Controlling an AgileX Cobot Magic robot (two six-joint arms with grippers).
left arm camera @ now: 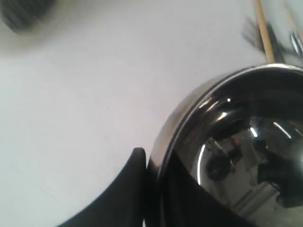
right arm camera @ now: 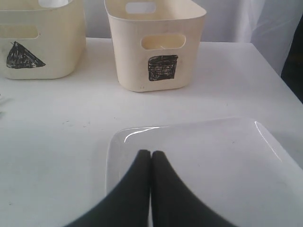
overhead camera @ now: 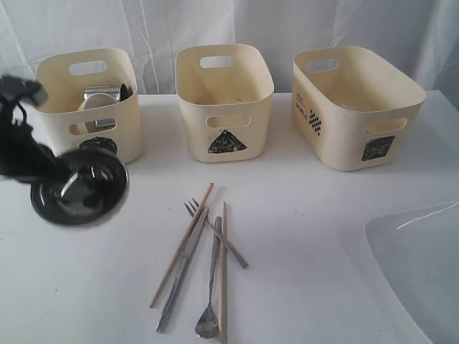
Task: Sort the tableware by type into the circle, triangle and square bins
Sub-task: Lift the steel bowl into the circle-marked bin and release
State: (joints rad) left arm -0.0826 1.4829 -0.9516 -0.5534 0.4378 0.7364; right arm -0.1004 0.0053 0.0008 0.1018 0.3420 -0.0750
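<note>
Nearest the front lie the spoon (overhead camera: 212, 272), knife (overhead camera: 182, 276), fork (overhead camera: 219, 238) and 2 wooden chopsticks (overhead camera: 224, 251), crossed in 1 loose heap on the white table (overhead camera: 301, 215). Picking any 1 of them could drag its neighbours. Off to the right, the large white square plate (right arm camera: 213, 161) lies flat. The right gripper (right arm camera: 150, 153) hangs over its near edge, fingers pressed together on nothing; I cannot tell whether they touch the plate. The plate offers only a thin rim, and I judge it may jam at the mouth of a tub. Farther back on the left, the left gripper (left arm camera: 152, 165) is clenched on the rim of the steel bowl (overhead camera: 80, 188), with 1 dark finger (left arm camera: 130, 189) outside the wall. The bowl is tilted with its mouth toward the exterior camera, just in front of the circle bin (overhead camera: 54, 115), and both bowl and arm are smeared. A pinch on 1 slick edge could let the bowl swing or slip out. If carried low, it could strike the bin's front wall and shove the tub back. That bin already holds a white bowl (overhead camera: 91, 106) and steel ware I take for mugs (overhead camera: 101, 93), so the bowl may perch on them. The triangle bin (overhead camera: 193, 122) and square bin (overhead camera: 344, 136) stand in the same far row.
</note>
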